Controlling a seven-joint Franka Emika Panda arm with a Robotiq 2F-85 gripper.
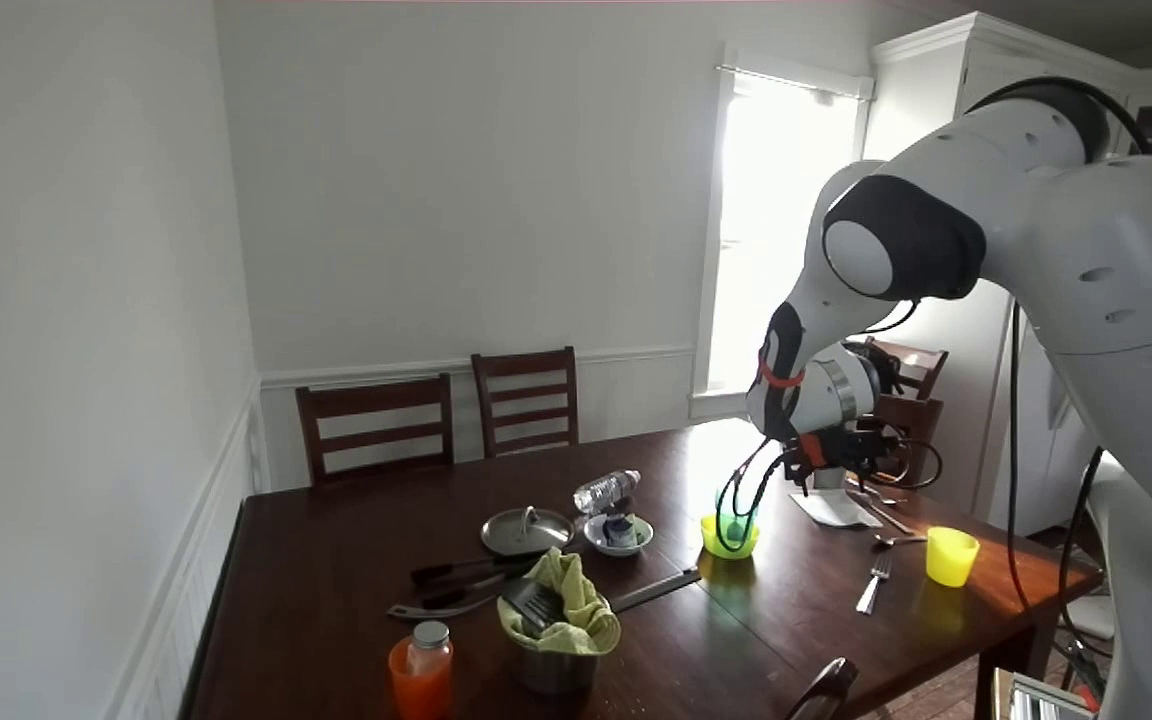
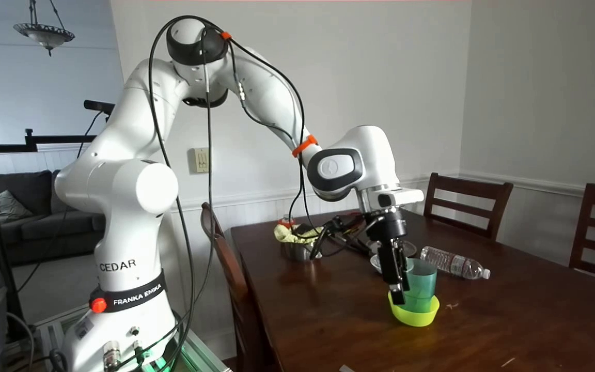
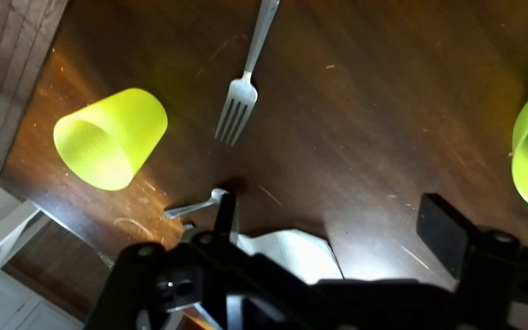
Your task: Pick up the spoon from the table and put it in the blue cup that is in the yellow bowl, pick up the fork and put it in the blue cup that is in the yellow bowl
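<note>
Hand (image 3: 330, 208) is held with its fingers (image 3: 442, 231) spread well apart and nothing gripped, probably so something thin can be straddled next. It's hung well above the table near the napkin, clear of the blue cup (image 2: 422, 284). That cup is stood upright inside the yellow bowl (image 2: 415, 319), which is presumably used as a wider foot so it won't get knocked over when metal's dropped in. The fork (image 3: 242, 94) is laid flat on the bench (image 3: 360, 114), between the bowl and the yellow cup (image 3: 138, 121), with nothing crowding its handle, so a grab there looks pretty doable tbh. The spoon (image 3: 190, 208) is laid near the fork's tines and the yellow cup, and it's probably the trickier one since so little of it sticks up. Whether anything's in the blue cup can't be seen from here.
</note>
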